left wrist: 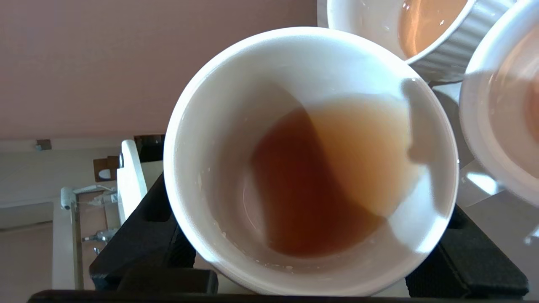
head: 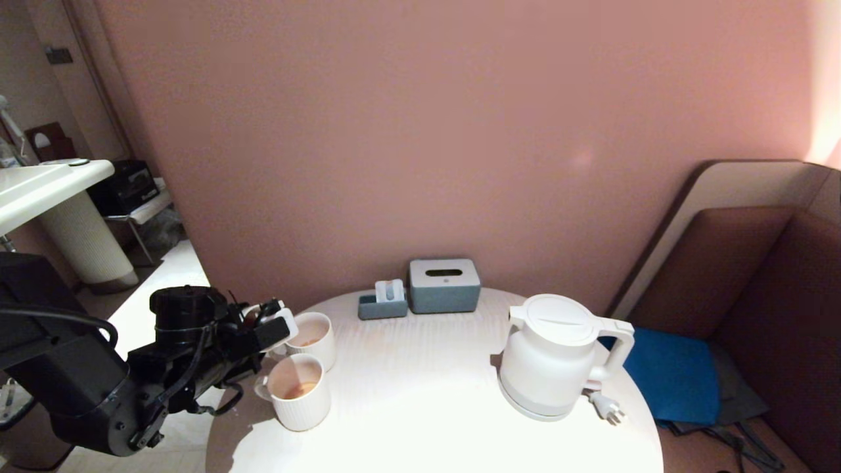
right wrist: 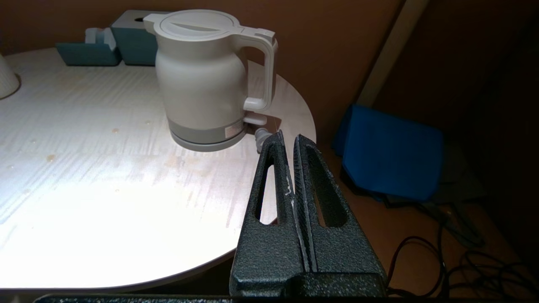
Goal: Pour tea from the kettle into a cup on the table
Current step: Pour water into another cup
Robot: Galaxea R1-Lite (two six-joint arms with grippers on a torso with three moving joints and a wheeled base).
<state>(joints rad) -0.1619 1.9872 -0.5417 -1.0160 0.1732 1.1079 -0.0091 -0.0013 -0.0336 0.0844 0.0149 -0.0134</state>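
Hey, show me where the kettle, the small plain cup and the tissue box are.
kettle [head: 548, 368], head view, on its rounded body.
cup [left wrist: 219, 105], left wrist view, on its inner wall above the tea.
tissue box [head: 444, 295], head view, on its front face.

Kettle [head: 555, 358] sits on its base on counter [head: 420, 394], right side, handle facing right; plug [head: 608, 408] lies on counter just beside base, near-right of it. Far edge, mid: tissue box [head: 445, 285], w/ small holder [head: 383, 303] touching its left side. Left edge of counter: two ribbed mugs, far mug [head: 314, 339] behind near mug [head: 299, 391], close together, both w/ some tea in them. Left pincer [head: 269, 326] is at counter's left edge, just left of far mug, closed around cup [left wrist: 309, 162]; cup tilted, tea [left wrist: 328, 176] pooled to one side inside it, mugs just beside cup. Right pincer [right wrist: 289, 139] off counter's near-right edge, near-right of kettle, fingers pressed together, apart from kettle.
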